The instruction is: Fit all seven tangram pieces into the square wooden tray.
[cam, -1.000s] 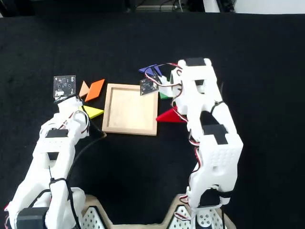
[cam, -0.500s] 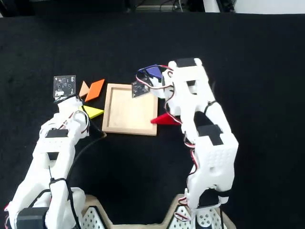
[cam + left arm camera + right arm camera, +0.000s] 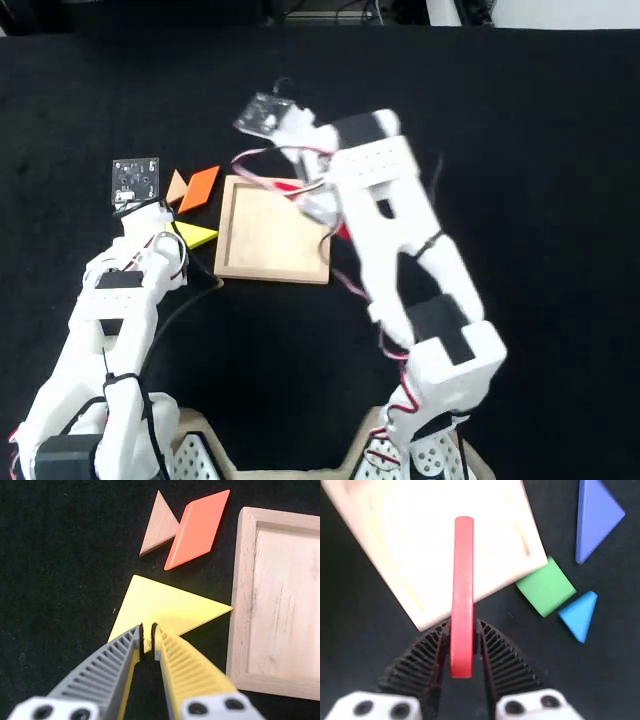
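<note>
The square wooden tray (image 3: 270, 262) lies mid-table. My right gripper (image 3: 462, 630) is shut on a red piece (image 3: 463, 580), held on edge above the tray's (image 3: 435, 535) corner area. In the high view the right arm (image 3: 375, 190) leans over the tray's far right corner. A green square (image 3: 546, 586), a small blue triangle (image 3: 577, 614) and a large blue triangle (image 3: 595, 515) lie just outside that corner. My left gripper (image 3: 147, 630) is shut, tips over the near edge of the flat yellow triangle (image 3: 165, 607). Beyond it lie an orange parallelogram (image 3: 197, 527) and a wooden triangle (image 3: 159, 524).
A small dark board (image 3: 135, 180) sits at the far left of the pieces. The yellow triangle (image 3: 195, 234), orange parallelogram (image 3: 200, 188) and wooden triangle (image 3: 177, 186) crowd the tray's left side. Black cloth covers the table, open in front of the tray.
The right arm has swung left and lifted, carrying the red piece from beside the tray's right edge to over the tray. The left arm has not moved.
</note>
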